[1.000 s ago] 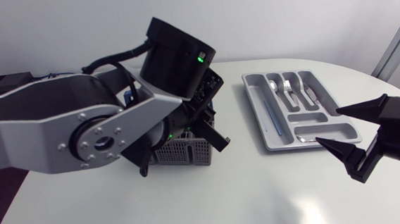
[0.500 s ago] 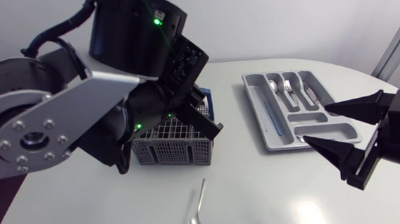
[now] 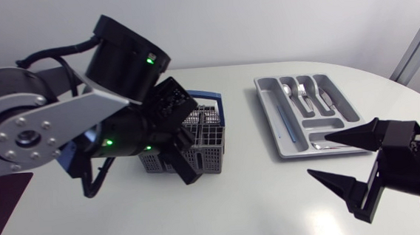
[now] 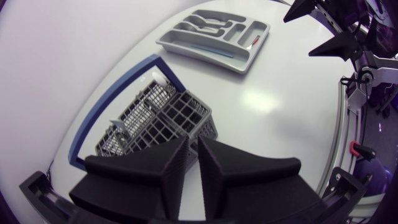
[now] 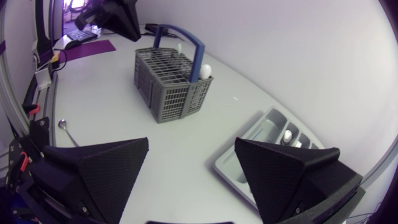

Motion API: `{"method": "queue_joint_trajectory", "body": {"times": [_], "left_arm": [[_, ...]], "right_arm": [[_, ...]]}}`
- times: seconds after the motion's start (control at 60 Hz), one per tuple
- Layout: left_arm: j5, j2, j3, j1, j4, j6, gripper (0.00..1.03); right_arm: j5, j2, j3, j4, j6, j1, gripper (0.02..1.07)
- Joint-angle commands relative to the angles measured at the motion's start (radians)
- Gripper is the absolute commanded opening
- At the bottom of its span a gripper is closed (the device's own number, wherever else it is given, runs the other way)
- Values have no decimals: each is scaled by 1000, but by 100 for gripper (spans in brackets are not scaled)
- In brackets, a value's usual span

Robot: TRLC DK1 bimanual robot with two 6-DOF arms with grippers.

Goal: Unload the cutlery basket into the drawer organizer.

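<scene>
The grey cutlery basket (image 3: 205, 136) with a blue handle stands at mid-table, with a few pieces in it (image 5: 204, 70). My left gripper (image 3: 184, 171) hangs at the basket's front side. In the left wrist view its fingers (image 4: 193, 144) stand nearly together with nothing between them, over the basket (image 4: 168, 115). The grey drawer organizer (image 3: 282, 138) lies at the right and holds spoons and forks (image 3: 306, 92). My right gripper (image 3: 319, 154) is open and empty, in front of the organizer. A spoon (image 5: 62, 126) lies on the table near its edge, beside the right gripper (image 5: 192, 142).
The basket (image 5: 171, 81) and the organizer (image 5: 249, 140) lie ahead of the right gripper, with bare table between them. A dark mat (image 3: 0, 195) sits at the table's left edge. My left arm's bulky links (image 3: 40, 129) cover the table's left part.
My left arm has swung lower and leftward over the basket. The spoon lying in front of the basket half a second ago no longer shows in the head view. My right gripper moved toward the front.
</scene>
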Motion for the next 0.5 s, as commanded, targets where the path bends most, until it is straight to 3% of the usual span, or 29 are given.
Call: {"method": "queue_joint_trajectory", "body": {"times": [0.0,0.117,0.3,0.483], "left_arm": [[43,-52,0,53,-46,17,33],[69,-108,-37,95,-77,23,51],[85,-203,-119,130,-91,31,54],[155,-257,-162,236,-118,87,54]], "right_arm": [[-5,21,-17,-47,-60,53,102],[-2,68,-8,-86,-89,159,102],[4,213,36,-135,-129,357,102],[4,444,110,-133,-178,501,102]]}}
